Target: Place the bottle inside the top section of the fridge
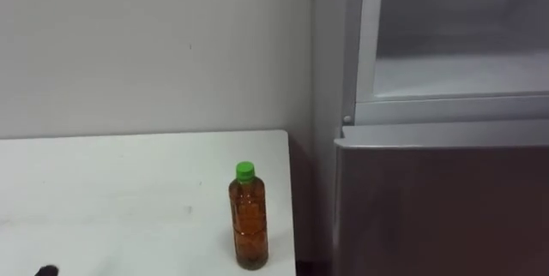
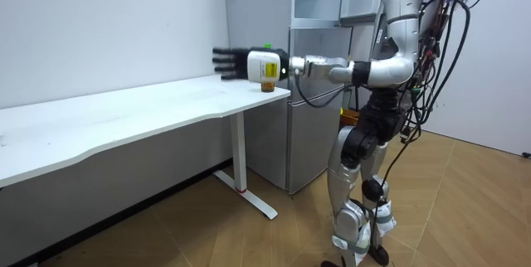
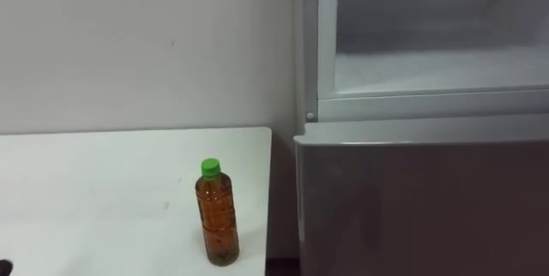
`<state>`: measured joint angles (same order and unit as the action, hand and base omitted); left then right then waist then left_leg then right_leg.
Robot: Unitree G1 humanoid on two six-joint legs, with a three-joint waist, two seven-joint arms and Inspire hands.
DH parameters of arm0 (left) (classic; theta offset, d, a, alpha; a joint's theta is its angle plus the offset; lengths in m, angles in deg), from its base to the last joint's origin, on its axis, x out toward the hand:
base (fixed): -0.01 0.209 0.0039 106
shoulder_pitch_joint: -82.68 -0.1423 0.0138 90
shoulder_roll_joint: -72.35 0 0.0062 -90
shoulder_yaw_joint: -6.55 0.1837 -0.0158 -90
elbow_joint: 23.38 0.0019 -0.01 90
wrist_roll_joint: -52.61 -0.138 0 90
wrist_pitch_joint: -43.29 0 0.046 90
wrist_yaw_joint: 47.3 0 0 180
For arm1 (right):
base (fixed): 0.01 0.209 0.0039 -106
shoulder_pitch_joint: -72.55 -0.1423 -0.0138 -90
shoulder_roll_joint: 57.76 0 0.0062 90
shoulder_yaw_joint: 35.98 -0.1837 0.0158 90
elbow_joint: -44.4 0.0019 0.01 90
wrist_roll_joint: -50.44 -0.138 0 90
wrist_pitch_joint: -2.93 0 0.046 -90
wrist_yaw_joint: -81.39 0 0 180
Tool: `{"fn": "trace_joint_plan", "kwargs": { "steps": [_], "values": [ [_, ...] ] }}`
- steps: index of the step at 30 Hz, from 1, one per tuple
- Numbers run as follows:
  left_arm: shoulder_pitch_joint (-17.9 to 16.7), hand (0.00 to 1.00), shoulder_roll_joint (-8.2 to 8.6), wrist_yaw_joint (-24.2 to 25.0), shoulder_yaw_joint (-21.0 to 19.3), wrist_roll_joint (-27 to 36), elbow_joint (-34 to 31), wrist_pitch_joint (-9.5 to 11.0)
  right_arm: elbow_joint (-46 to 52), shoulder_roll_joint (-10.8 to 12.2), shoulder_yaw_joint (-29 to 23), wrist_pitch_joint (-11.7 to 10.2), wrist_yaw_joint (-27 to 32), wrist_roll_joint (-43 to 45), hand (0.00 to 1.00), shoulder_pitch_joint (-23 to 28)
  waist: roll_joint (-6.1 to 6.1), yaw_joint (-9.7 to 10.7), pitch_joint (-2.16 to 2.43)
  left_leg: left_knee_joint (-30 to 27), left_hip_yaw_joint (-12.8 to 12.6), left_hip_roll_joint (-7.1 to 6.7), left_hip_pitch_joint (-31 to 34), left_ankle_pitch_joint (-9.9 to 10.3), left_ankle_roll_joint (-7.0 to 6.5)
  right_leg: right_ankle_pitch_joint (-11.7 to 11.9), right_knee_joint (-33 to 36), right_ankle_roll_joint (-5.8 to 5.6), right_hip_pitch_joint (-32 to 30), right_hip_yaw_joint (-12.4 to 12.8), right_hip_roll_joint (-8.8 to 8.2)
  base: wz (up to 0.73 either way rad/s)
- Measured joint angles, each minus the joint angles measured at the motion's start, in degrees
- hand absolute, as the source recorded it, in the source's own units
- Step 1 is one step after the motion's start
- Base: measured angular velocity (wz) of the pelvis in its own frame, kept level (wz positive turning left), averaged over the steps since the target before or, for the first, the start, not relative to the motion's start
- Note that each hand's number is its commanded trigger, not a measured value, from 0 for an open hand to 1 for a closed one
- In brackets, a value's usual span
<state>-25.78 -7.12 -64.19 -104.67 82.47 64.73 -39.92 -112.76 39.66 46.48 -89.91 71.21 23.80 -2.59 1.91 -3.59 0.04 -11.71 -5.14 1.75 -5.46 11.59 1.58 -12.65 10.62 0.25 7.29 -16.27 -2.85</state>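
— Amber liquid, green cap: is that the bottle (image 1: pixel 248 218) on the white worktop (image 1: pixel 129 199)?
— Yes. It stands upright close to the worktop's right edge, well forward of the back edge, with nothing touching it.
— And the fridge (image 2: pixel 315 134)?
— Just beside that right edge. Its upper compartment (image 1: pixel 463 62) is open, with a pale shelf showing inside. The grey lower door (image 1: pixel 437 212) below it is shut.
— Where is the robot?
— In the room view it stands upright on the wooden floor (image 2: pixel 465 209), before the fridge and at the worktop's right end. Its left arm is stretched out level above the worktop.
— What about the left hand (image 2: pixel 239 61)?
— Wide: fingers straight and spread, holding nothing, up in the air over the worktop. In that view the bottle's brown base peeks out just beneath the wrist.
— So the bottle is not in the fridge?
— No, it is on the worktop, apart from the hand.
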Motion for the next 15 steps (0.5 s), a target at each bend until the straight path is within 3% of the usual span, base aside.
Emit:
{"fn": "trace_joint_plan", "kwargs": {
  "steps": [4,6,9,15],
  "values": [
    [-2.35,0.0,0.37,-0.25,0.86,0.75,11.05,0.22,0.5,0.12,-0.77,0.09,-1.32,0.2,0.0,0.33,-0.1,0.27,0.12,-0.01,0.14,0.0,0.02,0.0,0.0,0.0,0.0,0.02,0.09,-0.32,-0.21,0.02],
    [-2.87,0.0,0.36,-0.4,2.77,0.55,19.82,0.51,0.44,0.05,-1.14,0.42,-1.61,0.22,0.0,0.4,-0.27,0.28,0.15,0.01,0.54,-0.11,-0.06,0.01,0.0,-0.04,0.0,-0.04,0.41,-0.75,-0.32,0.09],
    [-4.19,0.0,0.38,-0.37,6.07,0.54,25.73,0.63,0.47,0.04,-0.67,0.45,-2.31,0.17,0.0,0.29,-0.93,-0.01,0.09,0.02,0.65,-0.17,-0.04,0.05,-0.06,-0.22,0.08,-0.16,0.61,-1.26,-0.43,0.11],
    [-4.67,0.0,0.37,-0.36,8.2,-1.98,39.64,0.8,0.34,0.03,-0.43,0.45,-3.21,0.25,0.0,0.03,-1.42,0.22,0.11,0.15,0.6,-0.16,-0.12,0.2,-0.23,-0.27,0.17,-0.19,0.61,-1.27,-0.4,0.01]
  ]
}}
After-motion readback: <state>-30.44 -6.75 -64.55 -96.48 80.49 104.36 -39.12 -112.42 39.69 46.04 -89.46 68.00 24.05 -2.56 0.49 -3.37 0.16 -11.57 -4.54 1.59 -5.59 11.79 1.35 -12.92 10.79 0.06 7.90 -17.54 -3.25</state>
